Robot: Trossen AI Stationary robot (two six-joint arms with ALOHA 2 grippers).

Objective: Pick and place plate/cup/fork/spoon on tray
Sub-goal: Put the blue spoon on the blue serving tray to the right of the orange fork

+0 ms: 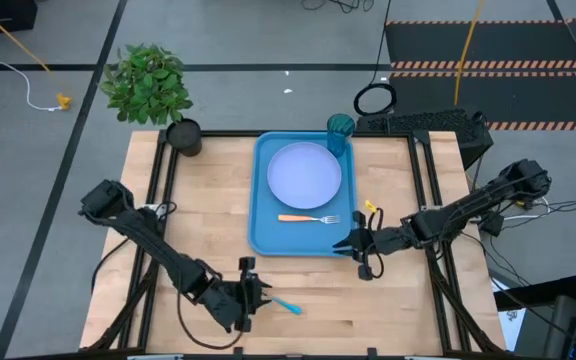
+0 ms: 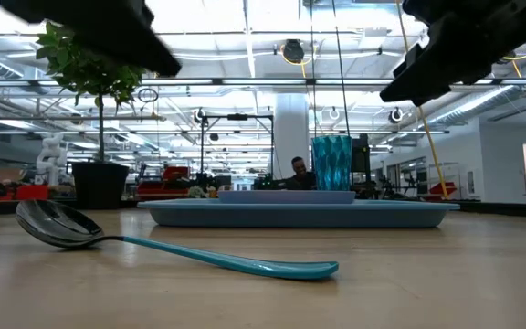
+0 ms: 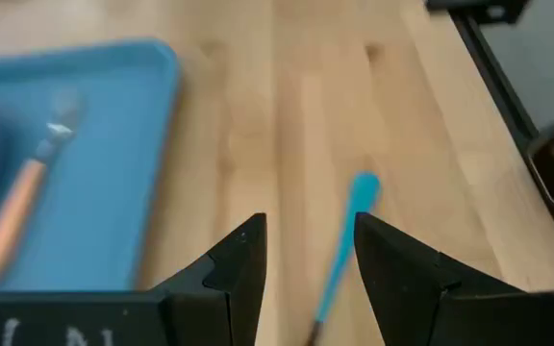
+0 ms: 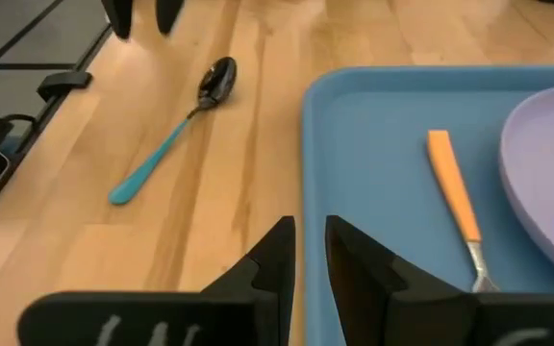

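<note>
The blue tray (image 1: 264,215) lies in the middle of the table. On it are the lavender plate (image 1: 305,172), the teal cup (image 1: 340,130) upright at its far right corner, and the orange-handled fork (image 1: 308,218) flat beside the plate. The blue-handled spoon (image 1: 286,305) lies on the wood near the table's near edge. My left gripper (image 1: 258,297) hovers above it, open, with its fingers still well above the spoon's handle (image 3: 344,235), not touching. My right gripper (image 1: 348,243) is by the tray's near right corner, its fingers narrowly open and empty (image 4: 310,240).
A potted plant in a black pot (image 1: 183,135) stands at the table's far left corner. Bare wood lies left and right of the tray and along the near edge. Cables and a dark box (image 1: 438,125) sit beyond the far right corner.
</note>
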